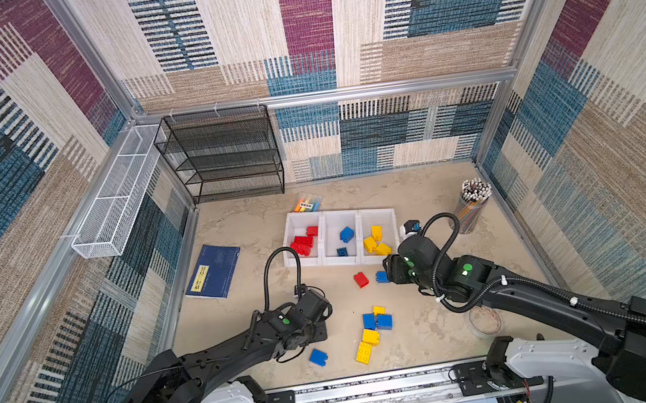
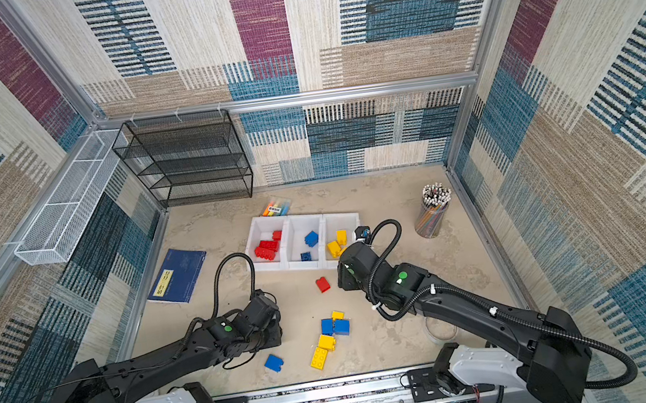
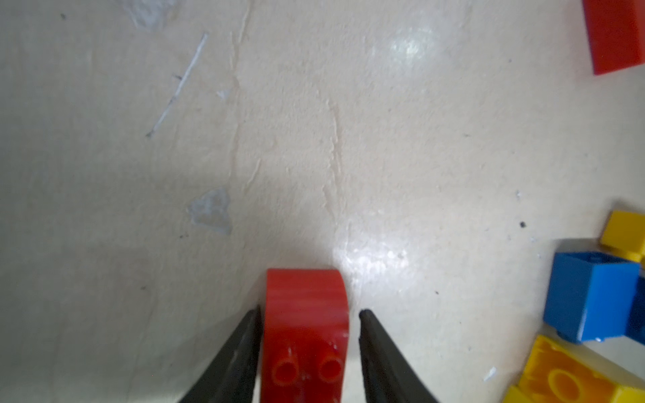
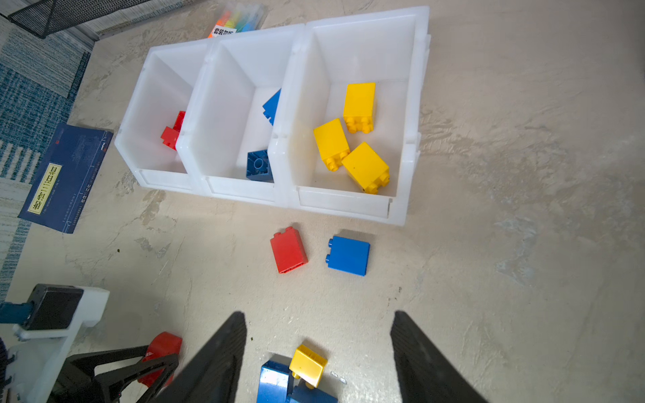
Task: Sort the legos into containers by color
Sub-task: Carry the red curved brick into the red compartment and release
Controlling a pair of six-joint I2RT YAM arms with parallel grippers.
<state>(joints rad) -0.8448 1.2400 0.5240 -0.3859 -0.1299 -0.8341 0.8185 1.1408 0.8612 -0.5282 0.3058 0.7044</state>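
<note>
Red plastic sits between the jaws of the left gripper point(image 3: 309, 312) in its wrist view. This red brick point(image 3: 305, 331) lies on the desk point(image 3: 314, 139), with one jaw against it and the other a sliver off, so I cannot tell whether it is clamped. Both top views hide the brick under the arm. They also hide the tips of the right gripper point(image 4: 319, 314). Its wrist view shows the jaws wide apart, with nothing between them. The containers point(image 4: 343, 206) stand toward the desk's back edge, holding red, blue and yellow legos.

Patchwork carpet walls point(image 1: 308, 24) in blue, maroon, beige; mottled beige floor point(image 1: 242, 237); black mesh rack point(image 1: 223, 156) at eleven o'clock, white wire basket point(image 1: 120, 202) at ten
</note>
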